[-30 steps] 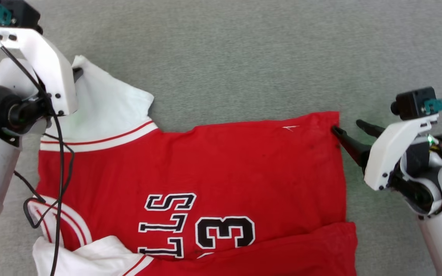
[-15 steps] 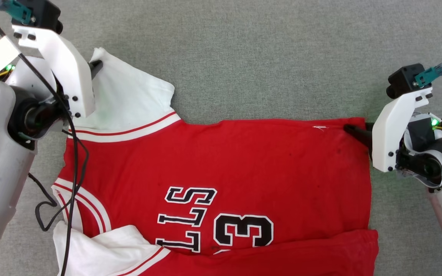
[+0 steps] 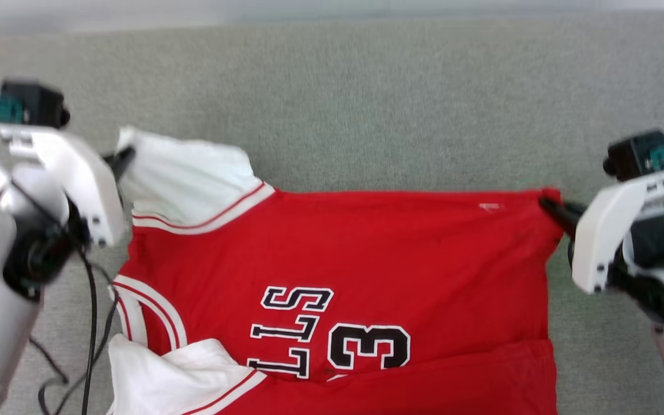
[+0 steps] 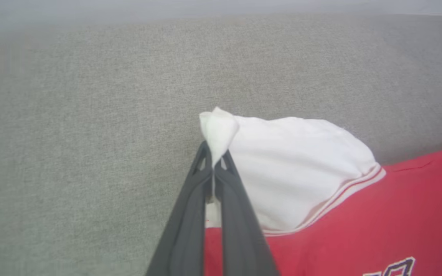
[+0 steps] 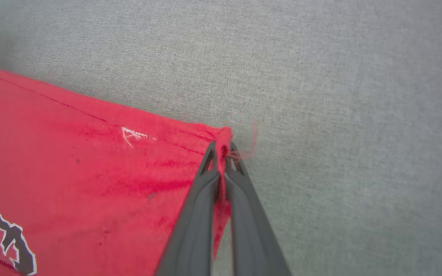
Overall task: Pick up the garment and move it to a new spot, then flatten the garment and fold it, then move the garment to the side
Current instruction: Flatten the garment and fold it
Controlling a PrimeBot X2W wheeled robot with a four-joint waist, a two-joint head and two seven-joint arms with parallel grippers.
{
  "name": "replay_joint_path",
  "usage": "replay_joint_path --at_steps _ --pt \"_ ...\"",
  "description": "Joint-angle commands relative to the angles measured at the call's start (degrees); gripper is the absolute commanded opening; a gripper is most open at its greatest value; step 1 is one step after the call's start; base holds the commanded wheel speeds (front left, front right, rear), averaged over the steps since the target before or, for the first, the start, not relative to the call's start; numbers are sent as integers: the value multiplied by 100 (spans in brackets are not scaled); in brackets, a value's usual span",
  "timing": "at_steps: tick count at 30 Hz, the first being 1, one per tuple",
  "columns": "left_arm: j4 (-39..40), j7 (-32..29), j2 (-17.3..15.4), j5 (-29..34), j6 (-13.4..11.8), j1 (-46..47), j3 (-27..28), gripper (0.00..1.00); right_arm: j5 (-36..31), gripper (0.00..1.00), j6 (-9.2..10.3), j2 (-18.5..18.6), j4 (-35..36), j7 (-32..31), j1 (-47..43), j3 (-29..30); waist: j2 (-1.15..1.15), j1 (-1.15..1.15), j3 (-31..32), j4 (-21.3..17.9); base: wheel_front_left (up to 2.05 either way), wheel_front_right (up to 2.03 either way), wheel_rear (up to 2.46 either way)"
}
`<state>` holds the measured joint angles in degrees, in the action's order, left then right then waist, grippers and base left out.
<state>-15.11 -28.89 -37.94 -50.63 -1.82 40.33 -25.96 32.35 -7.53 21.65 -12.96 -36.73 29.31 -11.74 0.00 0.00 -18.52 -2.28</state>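
Note:
The garment (image 3: 366,248), a red jersey with white sleeves and black white-outlined lettering, lies spread on grey fabric, with its far edge stretched between my two grippers. My left gripper (image 3: 124,157) is shut on the tip of the far white sleeve (image 4: 294,165), pinched between its dark fingers (image 4: 190,214). My right gripper (image 3: 546,203) is shut on the far right red corner (image 5: 221,142) of the hem. A second white sleeve (image 3: 165,380) is bunched at the near left. The near part of the jersey runs off the bottom of the head view.
Grey woven surface (image 3: 366,104) stretches beyond the jersey and to both sides. A black cable (image 3: 87,323) hangs from my left arm over the surface beside the collar trim.
My right gripper has closed on the red hem corner, where it stood open one second ago. The left stays shut on the sleeve. The head camera has shifted, so the whole picture moved.

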Motion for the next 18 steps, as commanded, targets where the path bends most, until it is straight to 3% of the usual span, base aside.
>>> replay_joint_path --at_steps 1,10,18 --pt "142 164 -81 -49 -98 -365 69 0 -96 0 9 -48 123 43 -326 110 0 0 309 44 0 0 0" --pt "871 800 -156 -510 -538 -2357 392 0 -246 0 9 -407 479 87 -1750 573 0 0 958 198 0 0 0" --pt "1286 1101 -179 -786 -840 -3598 556 0 -288 0 9 -652 542 220 -2491 880 0 0 1219 253 0 0 0"
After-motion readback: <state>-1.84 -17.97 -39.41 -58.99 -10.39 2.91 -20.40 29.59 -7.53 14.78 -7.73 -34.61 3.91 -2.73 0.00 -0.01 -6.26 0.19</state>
